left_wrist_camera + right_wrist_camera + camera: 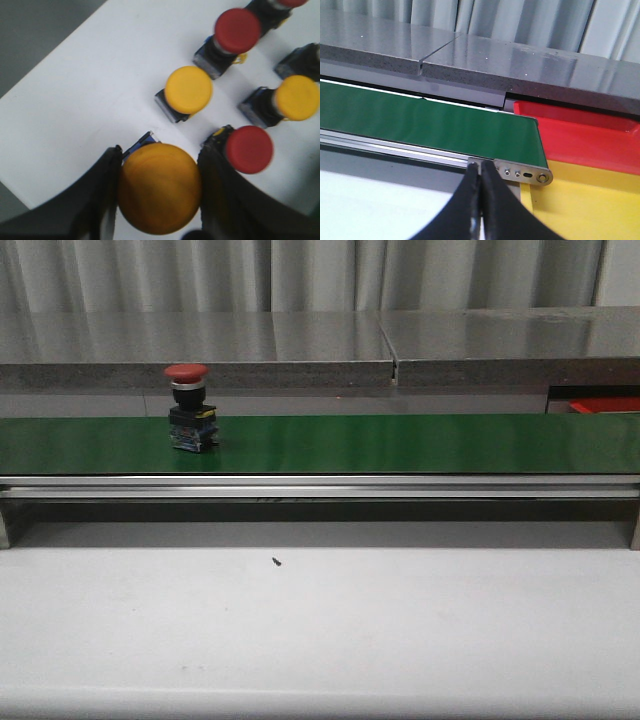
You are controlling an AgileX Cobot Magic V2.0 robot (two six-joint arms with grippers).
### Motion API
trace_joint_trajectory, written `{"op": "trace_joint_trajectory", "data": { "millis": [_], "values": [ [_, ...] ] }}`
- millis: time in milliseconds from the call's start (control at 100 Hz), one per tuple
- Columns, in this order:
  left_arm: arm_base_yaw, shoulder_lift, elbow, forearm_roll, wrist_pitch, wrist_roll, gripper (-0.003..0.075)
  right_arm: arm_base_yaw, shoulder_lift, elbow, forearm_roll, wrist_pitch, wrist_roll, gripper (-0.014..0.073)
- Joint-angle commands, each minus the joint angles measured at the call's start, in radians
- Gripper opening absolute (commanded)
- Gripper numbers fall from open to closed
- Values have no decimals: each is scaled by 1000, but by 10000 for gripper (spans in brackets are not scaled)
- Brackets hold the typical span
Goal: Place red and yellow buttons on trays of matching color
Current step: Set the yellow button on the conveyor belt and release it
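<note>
Grey curtain folds run behind a grey stone ledge; white bench in front, with a tiny black speck on it. Long green belt crosses the front view on a metal rail.

One red button stands upright on the belt, left of centre, red domed cap on top of a black and blue body. Sliver of red tray shows far right, behind the belt.

Right wrist view: right end effector has its dark fingers pressed together, nothing between them, hanging over the bench edge near the belt's right end. Just beyond the belt end sits the red tray, and a yellow tray lies nearer, the two edge to edge. Both trays look bare in what shows.

Left wrist view: left end effector is part open, with a big yellow button between its fingers, touching both. Beyond it on white surface: another yellow button, a third yellow one, a red one just beside one finger, another red one, all lying apart from each other. More button bodies at frame edge, cut off.
</note>
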Motion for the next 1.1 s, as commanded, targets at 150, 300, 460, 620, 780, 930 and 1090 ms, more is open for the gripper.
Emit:
{"op": "trace_joint_trajectory", "data": {
  "millis": [150,300,460,620,780,930,1090],
  "values": [
    [-147,-177,-25,-58,-7,49,21,2,-13,-1,1,-86,0,-118],
    [-268,-168,-25,-78,-22,67,21,2,-13,-1,1,-86,0,-118],
    [-373,-118,-27,-78,-66,67,21,2,-13,-1,1,-86,0,-118],
    [-427,-43,-62,-76,-64,68,21,2,-13,-1,1,-86,0,-118],
    [-440,31,-120,-76,-22,68,22,2,-13,-1,1,-86,0,-118],
    [-440,73,-154,-76,-7,68,24,2,-13,-1,1,-86,0,-118],
    [-440,97,-169,-76,5,69,127,2,-13,-1,1,-86,0,-118]
  ]
}}
